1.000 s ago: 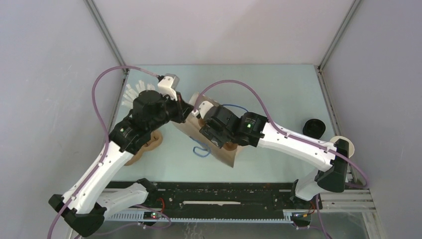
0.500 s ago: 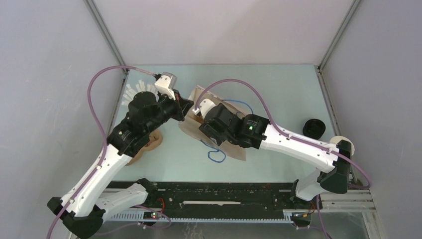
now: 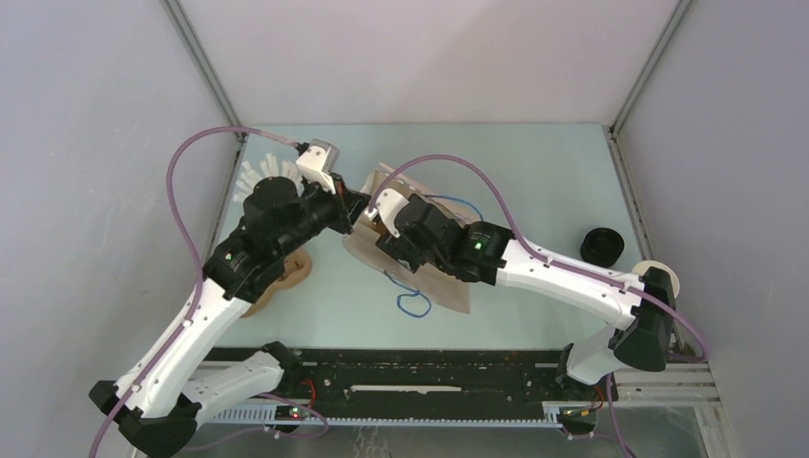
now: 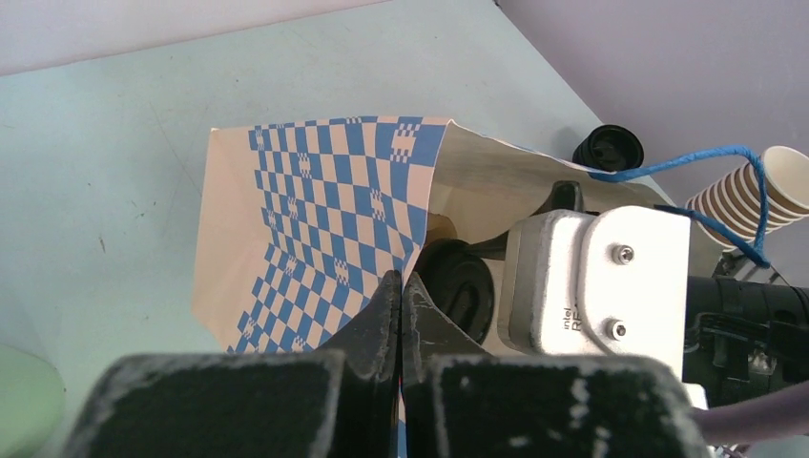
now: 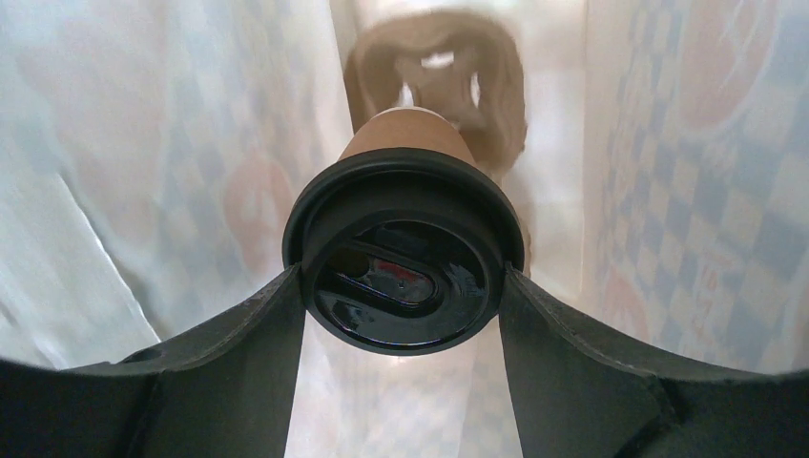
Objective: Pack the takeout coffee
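Note:
The takeout coffee [image 5: 405, 253], a tan cup with a black lid, is inside the checkered paper bag [image 4: 315, 200]. My right gripper [image 5: 403, 286] holds the lid's rim, one finger on each side. A brown cardboard carrier [image 5: 439, 67] lies deeper in the bag beyond the cup. My left gripper [image 4: 401, 286] is shut on the bag's mouth edge, with the black lid [image 4: 458, 291] just to its right. In the top view the bag [image 3: 448, 286] stands with its mouth open upward between both wrists, the left gripper [image 3: 361, 212] is at its mouth, and the right fingers are hidden.
A stack of lidless tan cups [image 4: 754, 196] and black lids [image 3: 601, 246] sit at the right. White sticks [image 3: 262, 176] and a pale green cup [image 4: 24, 401] are at the left. Brown carriers [image 3: 286, 277] lie under the left arm. The bag's blue handle [image 3: 412, 303] trails in front.
The bag has shifted, its blue handle loop moving right. My right wrist has pushed up and left, deeper into the bag's mouth. My left gripper has barely moved.

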You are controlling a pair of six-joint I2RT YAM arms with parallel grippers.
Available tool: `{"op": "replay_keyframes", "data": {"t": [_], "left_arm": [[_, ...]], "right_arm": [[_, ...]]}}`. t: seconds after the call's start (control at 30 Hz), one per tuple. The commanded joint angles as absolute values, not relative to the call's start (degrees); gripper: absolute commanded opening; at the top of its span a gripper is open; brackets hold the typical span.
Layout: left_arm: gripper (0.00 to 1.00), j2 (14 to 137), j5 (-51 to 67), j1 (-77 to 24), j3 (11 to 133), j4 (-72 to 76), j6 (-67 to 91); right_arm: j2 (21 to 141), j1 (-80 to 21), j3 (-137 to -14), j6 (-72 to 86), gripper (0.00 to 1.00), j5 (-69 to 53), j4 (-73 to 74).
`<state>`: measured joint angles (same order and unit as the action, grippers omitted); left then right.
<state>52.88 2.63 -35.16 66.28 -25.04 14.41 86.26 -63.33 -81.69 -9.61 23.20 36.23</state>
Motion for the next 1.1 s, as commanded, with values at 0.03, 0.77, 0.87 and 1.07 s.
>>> {"op": "replay_keyframes", "data": {"t": [0.03,0.77,0.87,1.07], "left_arm": [[0.0,51.1,4.3,-35.5,65.6,-24.3,13.0],[0.0,52.0,3.1,-35.5,67.2,-26.4,9.4],[0.0,52.1,2.9,-35.5,67.5,-26.6,9.0],[0.0,52.1,3.3,-35.5,67.4,-26.8,8.4]], "right_arm": [[88.0,-62.4,-81.9,-14.4,0.14,22.8,22.8],[87.5,-59.9,-76.2,-15.7,0.12,20.2,19.7],[85.4,-60.1,-74.8,-15.2,0.12,19.0,19.4],[87.1,-59.3,-73.4,-15.9,0.12,18.9,16.9]]}}
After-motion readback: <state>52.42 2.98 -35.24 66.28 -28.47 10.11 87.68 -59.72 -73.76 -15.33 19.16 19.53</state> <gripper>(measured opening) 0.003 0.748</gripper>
